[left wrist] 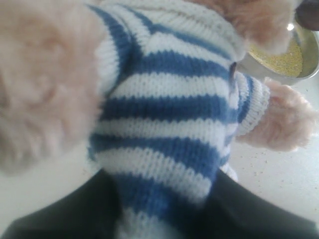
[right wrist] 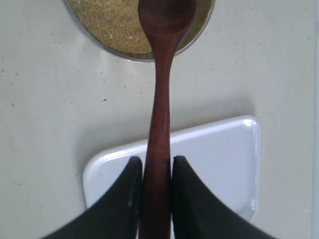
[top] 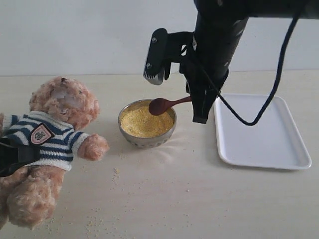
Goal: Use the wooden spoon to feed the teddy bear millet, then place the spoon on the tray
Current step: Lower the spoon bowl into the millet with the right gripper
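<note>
- The wooden spoon [top: 172,103] looks light, stiff and smooth, so it may slip. It is best held far back on the handle.
- It hangs over the millet [top: 142,124] in the bowl [top: 147,141].
- The right gripper [right wrist: 156,164] pinches its handle.
- The left gripper [left wrist: 159,204] squeezes the soft teddy bear [top: 50,134].

Navy-striped tan bear [top: 47,149] — white tray [top: 271,142].

Glossy wooden spoon [top: 159,106], shiny metal bowl [top: 144,142], fluffy plush bear [top: 65,102], smooth plastic tray [top: 269,144]

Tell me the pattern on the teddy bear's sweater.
The sweater has blue-and-white stripes, clearest in the left wrist view.
</note>
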`<control>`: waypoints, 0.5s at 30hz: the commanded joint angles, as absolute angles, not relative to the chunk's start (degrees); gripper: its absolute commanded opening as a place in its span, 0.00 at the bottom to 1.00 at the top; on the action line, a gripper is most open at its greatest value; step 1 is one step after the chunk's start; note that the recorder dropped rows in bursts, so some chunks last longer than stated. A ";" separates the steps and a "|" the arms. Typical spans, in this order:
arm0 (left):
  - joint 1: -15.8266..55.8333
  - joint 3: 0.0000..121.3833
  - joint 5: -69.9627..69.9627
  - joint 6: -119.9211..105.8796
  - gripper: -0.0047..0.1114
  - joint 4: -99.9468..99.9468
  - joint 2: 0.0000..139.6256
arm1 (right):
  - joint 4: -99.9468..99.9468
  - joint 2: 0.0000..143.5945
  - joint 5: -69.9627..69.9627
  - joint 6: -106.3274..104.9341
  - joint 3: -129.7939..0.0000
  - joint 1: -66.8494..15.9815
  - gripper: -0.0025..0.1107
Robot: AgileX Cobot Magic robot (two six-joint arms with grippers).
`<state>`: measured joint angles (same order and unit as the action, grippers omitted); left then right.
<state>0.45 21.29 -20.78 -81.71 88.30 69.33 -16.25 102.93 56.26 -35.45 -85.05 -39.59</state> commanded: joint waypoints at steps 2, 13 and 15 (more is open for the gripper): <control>0.33 21.22 -20.94 -82.10 0.08 88.49 68.86 | -16.99 105.13 54.18 -32.79 -85.27 -39.94 0.02; 0.33 21.22 -21.05 -82.10 0.08 88.52 68.86 | -19.35 105.61 50.36 -31.58 -85.27 -39.94 0.02; 0.33 21.22 -21.05 -82.10 0.08 88.52 68.86 | -20.25 106.16 49.15 -31.58 -85.27 -39.94 0.02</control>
